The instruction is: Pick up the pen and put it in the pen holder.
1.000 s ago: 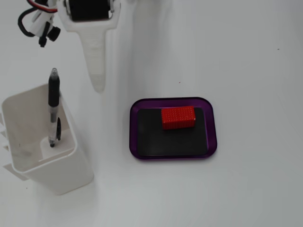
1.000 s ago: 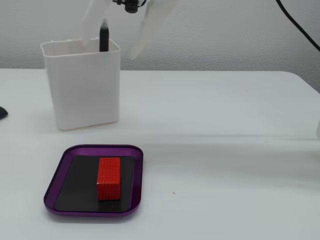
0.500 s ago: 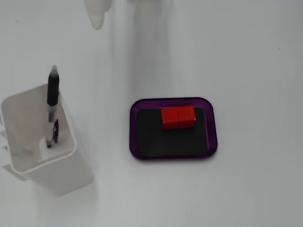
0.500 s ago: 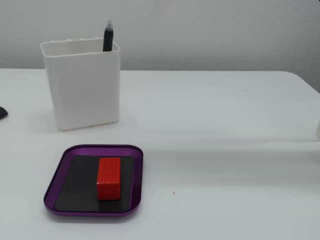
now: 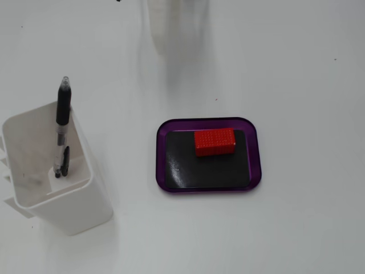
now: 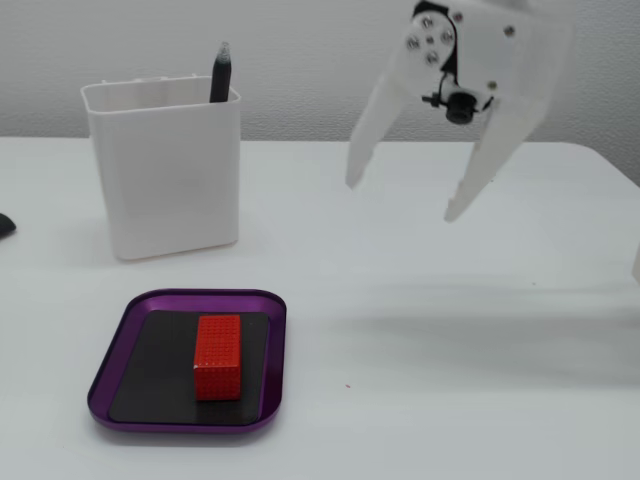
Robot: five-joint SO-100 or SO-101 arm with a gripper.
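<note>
A black and clear pen (image 5: 63, 125) stands upright inside the white pen holder (image 5: 85, 211) at the left of a fixed view. In the other fixed view only the pen's dark top (image 6: 219, 75) sticks out above the holder (image 6: 165, 180). My white gripper (image 6: 400, 200) hangs in the air to the right of the holder, well above the table. Its fingers (image 6: 375, 130) are spread wide apart and hold nothing. In the top-down fixed view the gripper shows only as a faint white blur (image 5: 177, 28) at the top edge.
A purple tray (image 5: 162, 160) with a black inlay lies on the white table and carries a red block (image 5: 214, 141). It shows in the side fixed view too, tray (image 6: 105, 385) and block (image 6: 218, 355). A dark object (image 6: 5, 226) lies at the left edge.
</note>
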